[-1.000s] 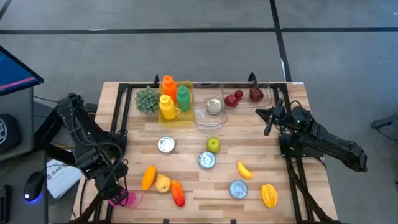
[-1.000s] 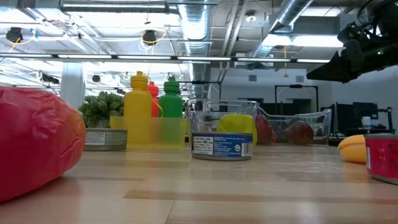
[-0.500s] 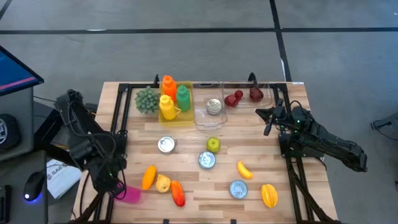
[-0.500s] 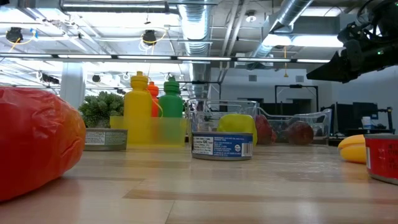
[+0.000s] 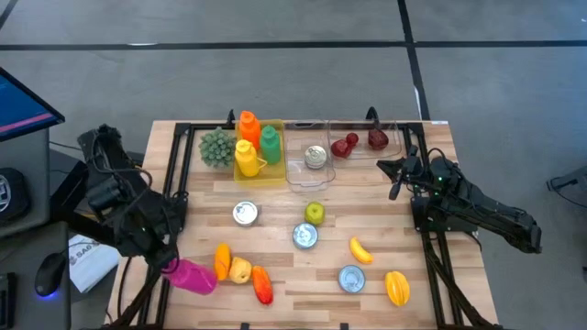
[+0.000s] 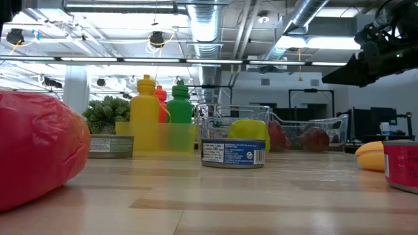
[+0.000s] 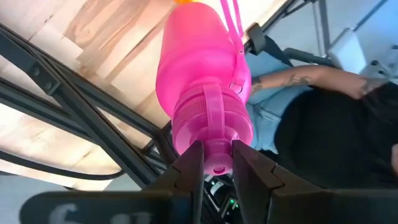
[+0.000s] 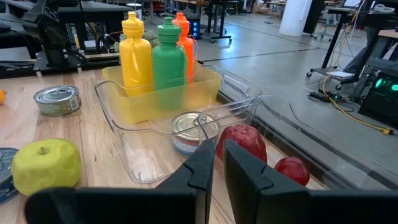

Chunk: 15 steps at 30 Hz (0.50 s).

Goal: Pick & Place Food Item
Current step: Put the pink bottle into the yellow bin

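A pink bottle (image 5: 190,275) with a pink strap hangs over the table's near left corner, and my left gripper (image 5: 169,266) is shut on it. In the left wrist view the bottle (image 7: 199,68) stretches away from the fingers, over the wooden top and the black frame. It does not show in the low view. At the back right my right gripper (image 5: 383,166) waits, shut, with nothing in it; its fingers (image 8: 200,169) face the clear bins. My left gripper pinches the bottle's small spout (image 7: 215,150), at its cap end, between its two fingers (image 7: 188,167). The fingers slant down from the table's left side, along the bottle's length. The bottle hangs tilted, bottom toward the table's right, and seems clear of the top.
Just right of the bottle lie an orange food item (image 5: 219,261), a yellow one (image 5: 240,269) and a red one (image 5: 262,284). Cans, an apple (image 5: 315,214) and a banana (image 5: 360,249) dot the middle. Bins (image 5: 315,158) line the far edge. A person (image 7: 323,106) sits beyond the near left corner.
My left gripper has risen and gone from above the near left corner toward the table's far side, tipping more level. The pink bottle has come with it, still above the corner, its bottom now swung toward the right.
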{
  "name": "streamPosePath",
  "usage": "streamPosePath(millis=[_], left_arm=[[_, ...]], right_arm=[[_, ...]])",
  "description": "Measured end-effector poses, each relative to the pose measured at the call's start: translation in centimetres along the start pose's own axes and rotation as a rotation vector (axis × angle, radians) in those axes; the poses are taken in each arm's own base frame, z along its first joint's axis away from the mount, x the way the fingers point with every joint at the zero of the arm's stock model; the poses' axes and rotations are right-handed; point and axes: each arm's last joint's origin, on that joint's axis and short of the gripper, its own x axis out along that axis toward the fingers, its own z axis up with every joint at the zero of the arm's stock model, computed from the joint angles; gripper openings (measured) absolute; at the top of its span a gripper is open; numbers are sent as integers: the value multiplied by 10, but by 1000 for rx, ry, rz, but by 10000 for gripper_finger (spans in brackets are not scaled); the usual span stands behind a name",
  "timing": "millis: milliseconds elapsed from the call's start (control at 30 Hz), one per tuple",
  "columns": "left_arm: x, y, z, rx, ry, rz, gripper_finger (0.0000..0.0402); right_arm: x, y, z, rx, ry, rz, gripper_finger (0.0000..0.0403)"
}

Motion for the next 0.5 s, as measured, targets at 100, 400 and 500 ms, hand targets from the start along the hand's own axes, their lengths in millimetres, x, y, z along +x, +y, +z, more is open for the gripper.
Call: streamPosePath(millis=[100,400,500], left_arm=[[-6,3,2,7,-30,-36,60],[-12,4,8,108,-246,-113,61],[-11,2,9,113,-286,-111,60]], right_arm=[[0,0,0,0,0,0,33],[0,0,0,0,0,0,33],[0,0,0,0,0,0,33]])
